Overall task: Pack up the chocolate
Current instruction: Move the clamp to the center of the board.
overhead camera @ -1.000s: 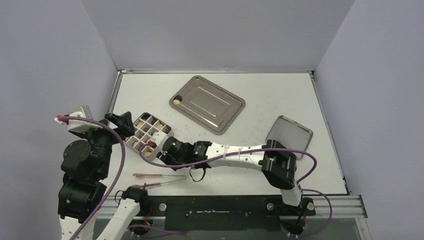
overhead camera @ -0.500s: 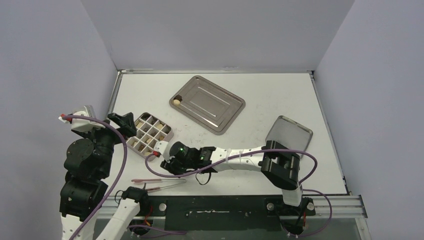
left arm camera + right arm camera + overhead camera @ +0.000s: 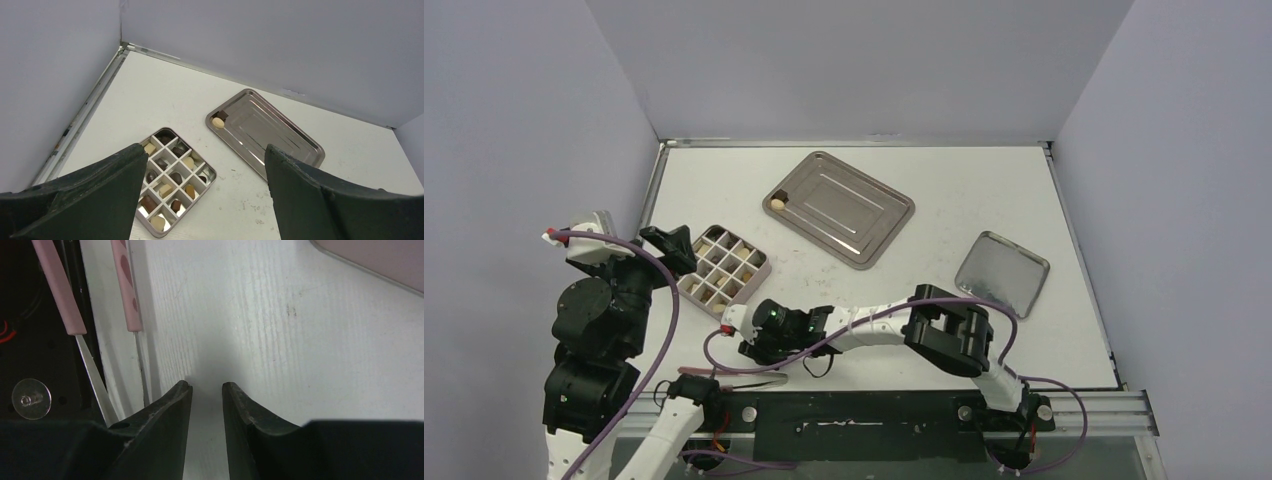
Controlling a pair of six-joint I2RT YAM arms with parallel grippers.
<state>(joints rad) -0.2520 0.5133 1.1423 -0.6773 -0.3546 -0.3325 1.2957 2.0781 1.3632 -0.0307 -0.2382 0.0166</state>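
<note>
Shows a narrow, empty gap at the right gripper (image 3: 206, 385), low on the near side of the divided tin (image 3: 769, 268), just beside the pink tongs (image 3: 125, 285). Holds the left gripper (image 3: 205, 147) wide and empty, left of the tin. Finds the chocolate (image 3: 176, 177) in the tin's compartments, apart from both grippers, with two pieces beyond it.

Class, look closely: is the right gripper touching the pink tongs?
Cannot tell. In the right wrist view the pink tongs lie just beside the right gripper. One metal blade ends at the gripper's outer edge, with neither gap nor contact plain.
</note>
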